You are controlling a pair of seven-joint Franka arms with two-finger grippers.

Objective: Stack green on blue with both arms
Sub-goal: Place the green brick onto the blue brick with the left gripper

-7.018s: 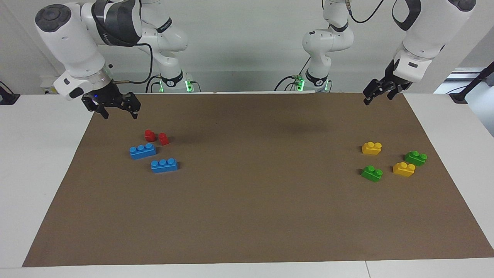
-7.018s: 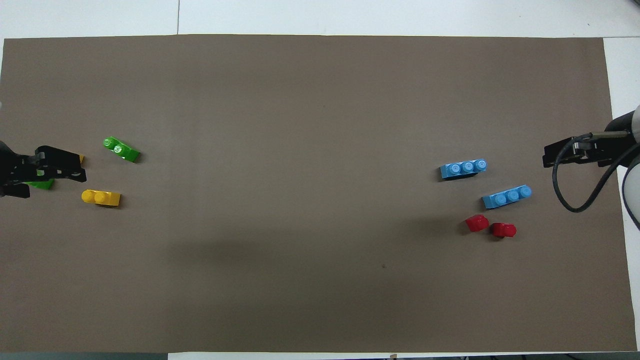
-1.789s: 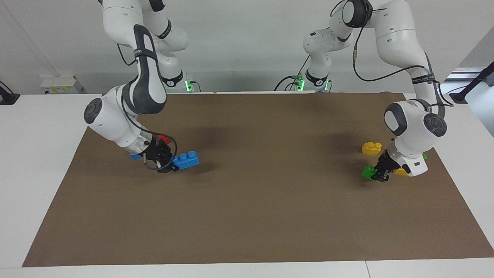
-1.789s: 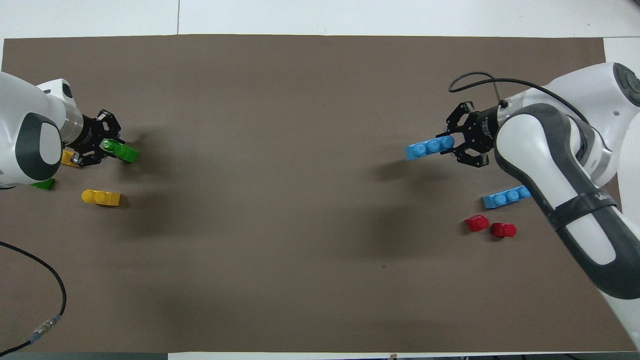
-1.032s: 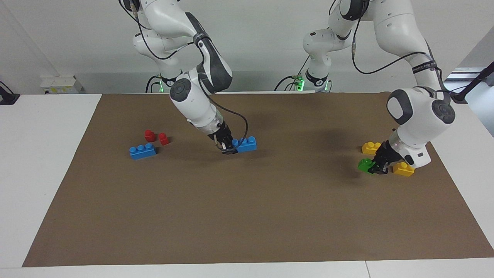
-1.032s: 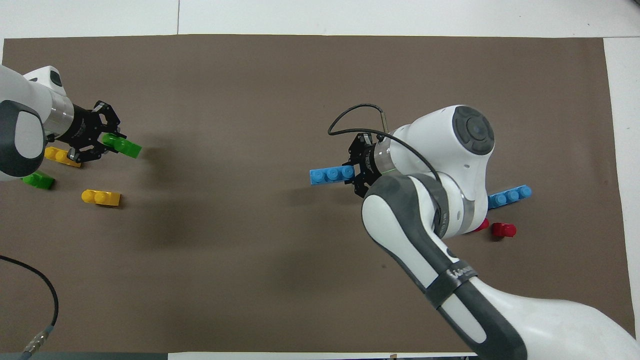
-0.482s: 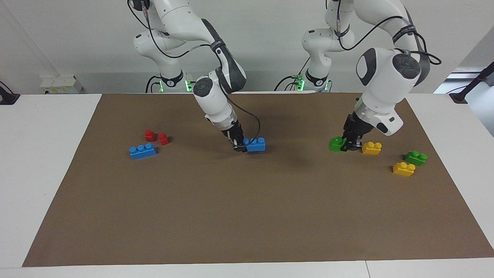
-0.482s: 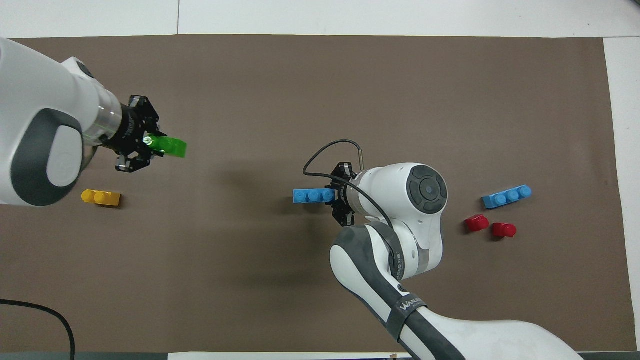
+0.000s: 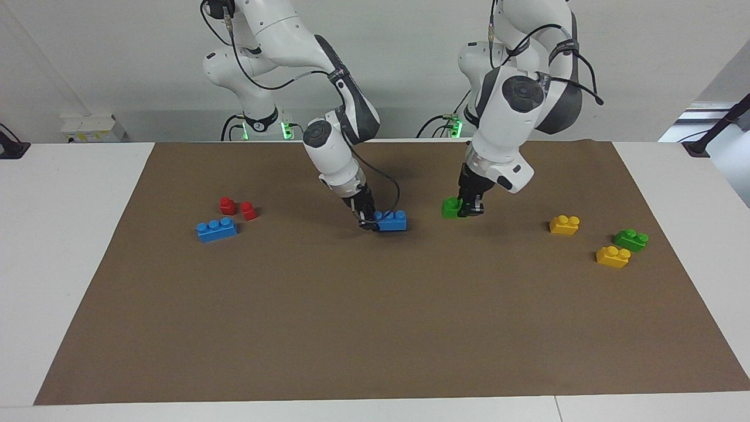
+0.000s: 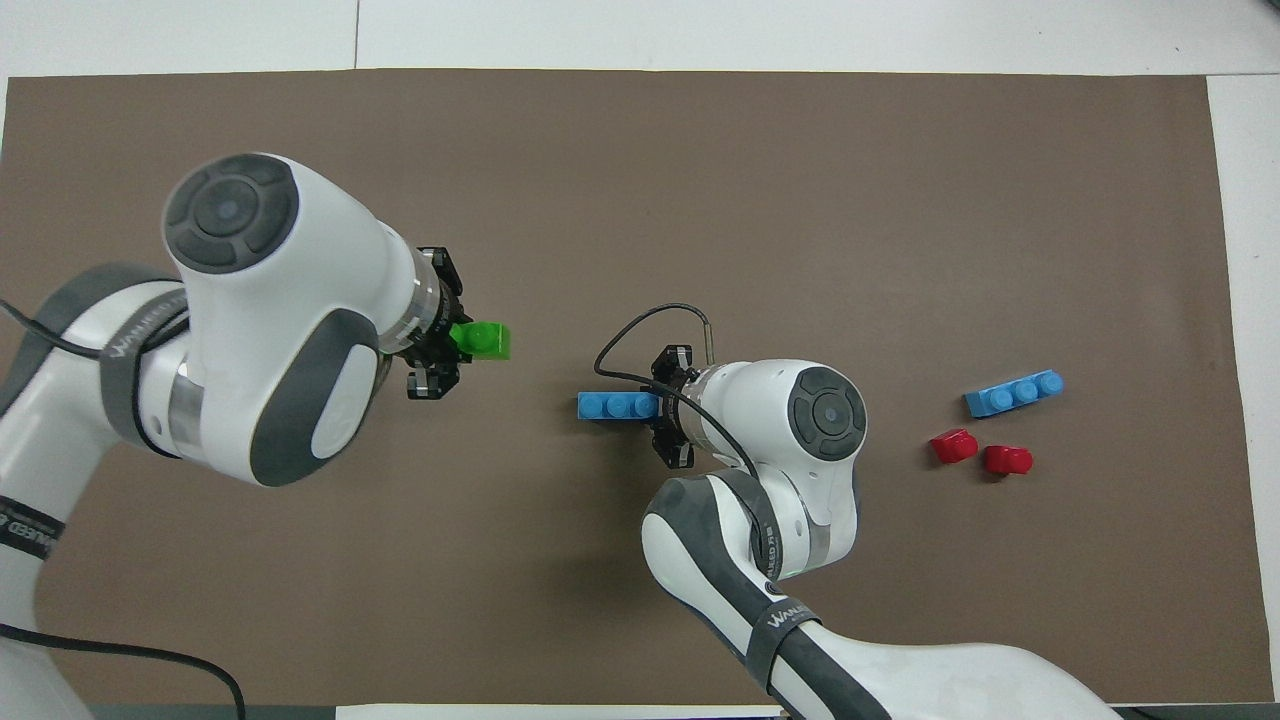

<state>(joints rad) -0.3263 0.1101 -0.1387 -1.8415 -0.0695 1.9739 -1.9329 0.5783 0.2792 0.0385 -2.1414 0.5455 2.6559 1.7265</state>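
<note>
Brown mat (image 9: 375,328) covers most of the table; both arms are in over its middle. Right arm's gripper (image 9: 368,223) is clamped on one end of the blue brick (image 9: 391,220), which sits at or just off the mat, long axis running along the table's length, studs up. Left gripper (image 9: 470,208) is closed on the green brick (image 9: 452,207), carried in the air near the blue one, toward the left arm's end, studs up. Key relation: green lies off blue's free end, roughly in line w/ its long axis, a gap between them; it looks much higher, so the next move prob. needs a short sideways shift then a press down. Left arm is the mover, right the holder. Hard to tell: whether blue touches the mat; the right wrist hides its gripped end in the overhead view. Spare blue brick (image 9: 217,229), red pieces (image 9: 237,207), yellow bricks (image 9: 564,224) and 2nd green brick (image 9: 631,239) lie at the mat's ends.
</note>
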